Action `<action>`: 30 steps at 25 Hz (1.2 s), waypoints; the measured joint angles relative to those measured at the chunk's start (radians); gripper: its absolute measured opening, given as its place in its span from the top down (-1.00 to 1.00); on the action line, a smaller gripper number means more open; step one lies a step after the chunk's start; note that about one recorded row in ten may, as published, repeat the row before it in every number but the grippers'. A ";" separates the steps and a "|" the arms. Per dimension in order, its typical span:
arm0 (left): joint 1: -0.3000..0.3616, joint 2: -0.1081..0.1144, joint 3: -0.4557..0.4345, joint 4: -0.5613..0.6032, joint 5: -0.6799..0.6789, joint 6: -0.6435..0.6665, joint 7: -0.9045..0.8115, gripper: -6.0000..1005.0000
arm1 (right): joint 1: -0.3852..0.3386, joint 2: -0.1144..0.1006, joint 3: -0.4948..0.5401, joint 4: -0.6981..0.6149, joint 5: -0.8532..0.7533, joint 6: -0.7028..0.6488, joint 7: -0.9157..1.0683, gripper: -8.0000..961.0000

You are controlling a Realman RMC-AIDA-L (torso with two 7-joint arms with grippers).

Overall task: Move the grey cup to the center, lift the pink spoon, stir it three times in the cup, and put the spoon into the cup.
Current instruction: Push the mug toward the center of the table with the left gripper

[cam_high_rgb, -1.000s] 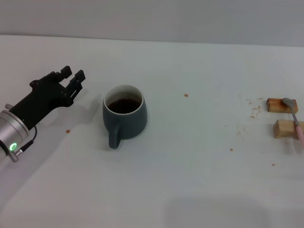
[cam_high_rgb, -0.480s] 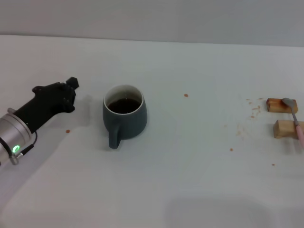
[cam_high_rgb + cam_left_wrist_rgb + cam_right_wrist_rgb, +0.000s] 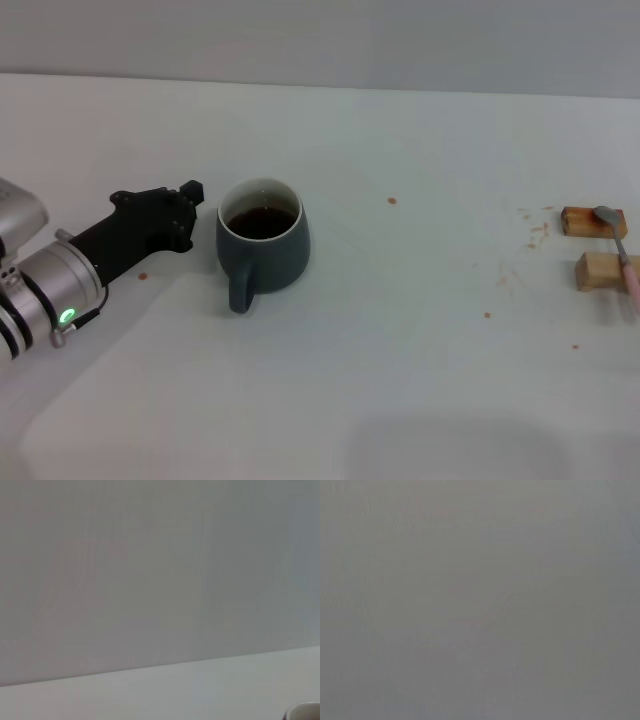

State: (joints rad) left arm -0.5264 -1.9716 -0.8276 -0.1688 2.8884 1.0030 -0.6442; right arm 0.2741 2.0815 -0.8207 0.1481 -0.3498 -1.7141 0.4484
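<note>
Left hand (image 3: 188, 205), black and low over the white table (image 3: 400, 380), sits just beside the grey cup (image 3: 262, 245) on the cup's left side; its fingers are closed, and it holds nothing visible. Right hand is not in view. The grey cup stands upright, left of the table's middle, dark liquid inside, its loop handle pointing toward the robot; in the left wrist view only a sliver of the pale rim (image 3: 304, 712) shows at the edge. The pink spoon (image 3: 620, 250) lies far off at the right edge, resting across two small wooden blocks (image 3: 600, 245), bowl end farther from the robot, well apart from the cup.

The step in hand appears to be moving the cup to the centre (it is not there yet); doing it well likely means contacting the cup's wall low down, keeping it upright, and travelling slowly so the liquid does not spill.
</note>
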 joint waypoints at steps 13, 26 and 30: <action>-0.044 -0.014 0.079 0.002 0.000 -0.047 -0.008 0.99 | -0.001 -0.002 0.000 -0.007 0.000 0.015 0.000 -0.27; -0.075 -0.048 0.120 -0.006 0.000 -0.054 -0.014 0.99 | -0.004 -0.002 0.000 -0.012 0.000 0.025 0.000 -0.28; -0.092 -0.069 0.145 0.001 0.000 -0.055 -0.023 0.99 | -0.009 -0.002 0.000 -0.012 0.000 0.025 0.000 -0.28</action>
State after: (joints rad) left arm -0.6188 -2.0409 -0.6821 -0.1677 2.8883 0.9481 -0.6668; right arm 0.2653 2.0791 -0.8207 0.1365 -0.3497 -1.6888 0.4483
